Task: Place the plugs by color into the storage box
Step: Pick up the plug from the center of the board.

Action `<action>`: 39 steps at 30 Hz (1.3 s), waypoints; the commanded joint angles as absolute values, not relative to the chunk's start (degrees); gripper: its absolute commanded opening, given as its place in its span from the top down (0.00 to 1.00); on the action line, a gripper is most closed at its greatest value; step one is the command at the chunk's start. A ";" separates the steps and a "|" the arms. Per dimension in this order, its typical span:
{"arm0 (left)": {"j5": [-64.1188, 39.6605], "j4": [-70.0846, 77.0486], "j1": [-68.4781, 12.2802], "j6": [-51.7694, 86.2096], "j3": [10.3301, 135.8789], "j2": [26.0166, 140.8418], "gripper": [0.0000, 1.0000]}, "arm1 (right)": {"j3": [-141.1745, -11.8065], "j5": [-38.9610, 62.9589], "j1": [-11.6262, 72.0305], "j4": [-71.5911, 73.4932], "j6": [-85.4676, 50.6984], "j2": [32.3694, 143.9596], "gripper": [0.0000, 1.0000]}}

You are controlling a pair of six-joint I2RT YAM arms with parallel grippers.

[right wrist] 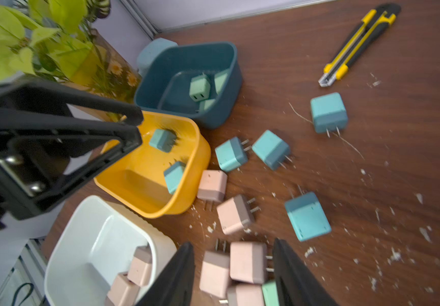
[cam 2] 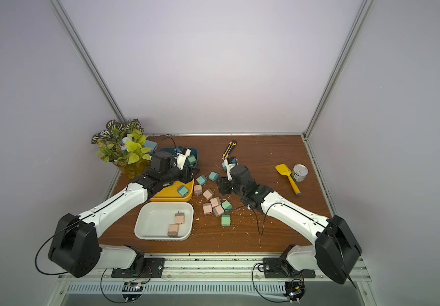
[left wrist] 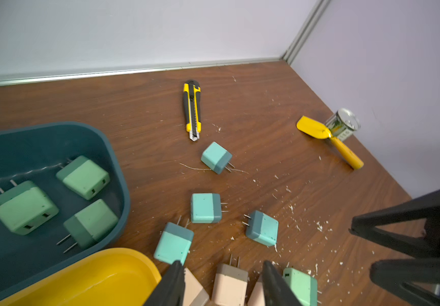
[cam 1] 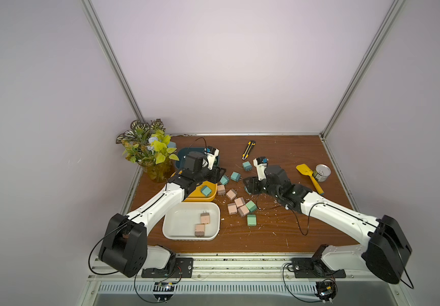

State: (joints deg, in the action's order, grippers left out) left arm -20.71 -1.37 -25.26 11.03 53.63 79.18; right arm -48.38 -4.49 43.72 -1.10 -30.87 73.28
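Three boxes stand at the left: a dark blue box [cam 1: 180, 159] holding mint green plugs [left wrist: 83, 176], a yellow box [cam 1: 212, 196] holding teal plugs [right wrist: 173, 176], and a white box [cam 1: 187, 233] with two pink plugs [cam 1: 205, 218]. Loose teal plugs [cam 1: 235, 176], pink plugs [cam 1: 237, 208] and mint plugs [cam 1: 251, 220] lie mid-table. My left gripper [left wrist: 221, 265] hovers open and empty over the yellow box's far corner [cam 1: 221, 173]. Right of the loose plugs, my right gripper [right wrist: 233, 243] is open with nothing gripped, its fingers [right wrist: 293, 273] above the pink cluster.
A yellow utility knife [cam 1: 248, 149] lies at the back centre. A yellow trowel [cam 1: 310, 178] and a tin can [cam 1: 322, 172] sit at the right. A potted plant [cam 1: 147, 151] fills the back left corner. White crumbs dot the wooden table [cam 1: 279, 238].
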 commanded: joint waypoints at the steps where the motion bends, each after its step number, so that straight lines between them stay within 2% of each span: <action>1: -17.44 -4.87 -29.92 5.76 55.22 80.56 0.48 | -41.76 -7.89 43.67 -0.28 -32.98 66.63 0.47; 7: -18.34 -6.19 -35.47 4.34 56.16 84.02 0.47 | -31.80 -11.42 43.64 -3.58 -36.86 54.02 0.48; 15: -21.96 -5.05 -36.30 8.09 60.21 91.80 0.46 | -27.08 -14.52 43.68 -6.25 -38.19 41.92 0.48; 22: -23.12 -5.19 -36.80 8.97 63.44 96.77 0.46 | -28.57 -14.85 43.67 -7.02 -37.13 45.19 0.47; 30: -20.43 -8.61 -37.51 5.18 69.87 105.00 0.44 | -27.12 -10.95 43.64 -0.55 -37.81 49.39 0.47; 39: -15.53 -11.12 -39.74 0.09 75.93 112.26 0.42 | -24.84 -12.55 43.68 -1.19 -38.67 47.46 0.46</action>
State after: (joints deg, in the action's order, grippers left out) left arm -18.13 -8.23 -38.30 2.90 73.01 110.63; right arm -25.21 -11.68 43.70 -2.79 -37.63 49.12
